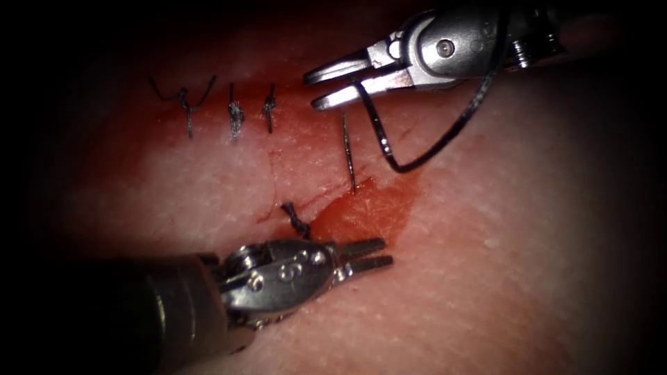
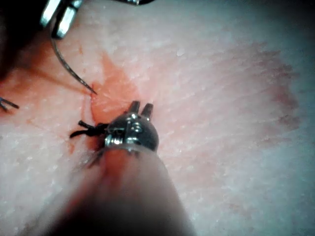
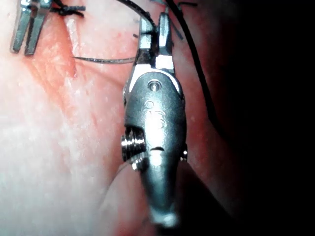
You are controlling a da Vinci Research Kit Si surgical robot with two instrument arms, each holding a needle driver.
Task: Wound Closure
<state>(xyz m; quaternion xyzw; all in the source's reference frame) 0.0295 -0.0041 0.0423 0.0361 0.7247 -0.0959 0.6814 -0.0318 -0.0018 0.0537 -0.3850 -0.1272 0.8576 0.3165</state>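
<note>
Small stamped marks stand on the metal body of each tool. On the left hand [image 1: 367,254] they look like the digits "68", though the reading is uncertain. On the right hand [image 3: 155,34], the stamped marks just behind the pivot screw cannot be made out.

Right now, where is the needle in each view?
Endoscope view: needle hangs from the right claw, tip at the red fluid.
Left wrist view: needle curves toward the left claw.
Right wrist view: needle runs sideways from the right claw.
Shared landmark: knot beside the left claw.
</note>
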